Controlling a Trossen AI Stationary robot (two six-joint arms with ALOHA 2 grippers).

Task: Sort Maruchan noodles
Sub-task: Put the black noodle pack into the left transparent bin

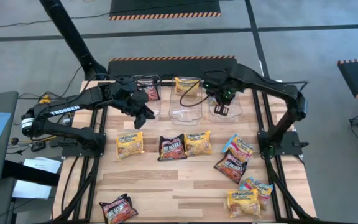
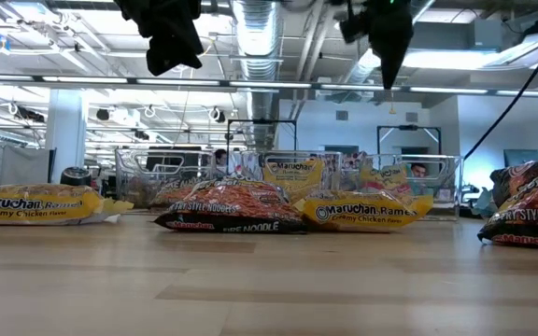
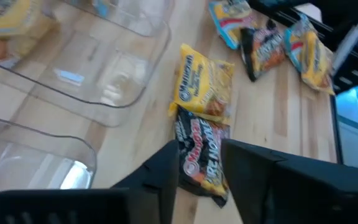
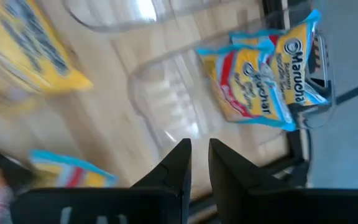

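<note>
Hovering over the far half of the pale wooden counter [image 1: 185, 180], both dark arms hang above a row of three clear plastic rectangular tubs. The left claw [image 1: 143, 114] sits at about eleven o'clock from the counter's centre, beside the left tub [image 1: 146, 88], which holds a dark maroon-black crinkly noodle packet [image 1: 148, 91]; in the left wrist view its two dark fingers [image 3: 166, 171] stand apart with nothing between them, open and empty. The right claw [image 1: 221, 107] hangs at about one o'clock over the right tub [image 1: 225, 113]; its fingers [image 4: 180, 163] show only a narrow gap, nothing is held, and whether they are fully closed I cannot tell. A light blue, pink and yellow packet [image 4: 263, 74] lies in that tub, seen in the right wrist view. The middle tub [image 1: 187, 107] holds a yellow-orange packet [image 1: 188, 85].

The remaining Maruchan noodles lie loose on the counter. Near the centre a yellow packet [image 1: 130, 144], a maroon-black packet [image 1: 172, 147] and another yellow packet [image 1: 197, 142] form a row, the last two touching. At three o'clock a blue-and-pink packet [image 1: 238, 146] overlaps a maroon-black one [image 1: 231, 167]. At five o'clock a yellow packet [image 1: 243, 202] lies against a blue-and-pink one [image 1: 257, 186]. At seven o'clock, near the counter's edge, rests a lone maroon-black packet [image 1: 118, 209].
</note>
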